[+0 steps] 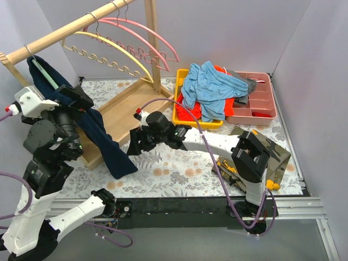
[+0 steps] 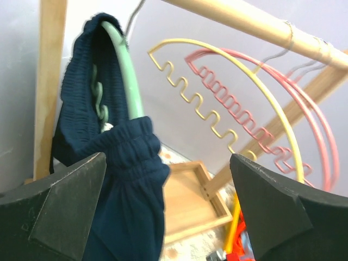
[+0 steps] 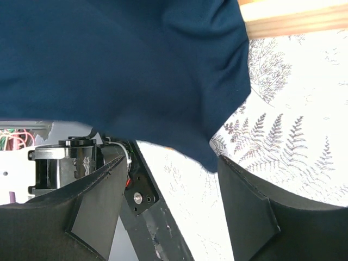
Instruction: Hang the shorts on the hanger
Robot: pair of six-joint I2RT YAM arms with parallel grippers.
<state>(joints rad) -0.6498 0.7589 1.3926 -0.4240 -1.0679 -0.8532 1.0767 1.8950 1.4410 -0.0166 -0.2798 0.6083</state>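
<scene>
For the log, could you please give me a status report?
Left gripper open, right gripper open. Shorts draped over hanger on rack. Nothing blocking.

Bright, even light fills the top view, sharp edge to edge, just soft shadows under the shorts on the table. Over on the left wrist view, the left gripper is dark and blurred up close, wall washed pale. Right wrist: the right gripper sits in shadow while the table glares almost white.
</scene>
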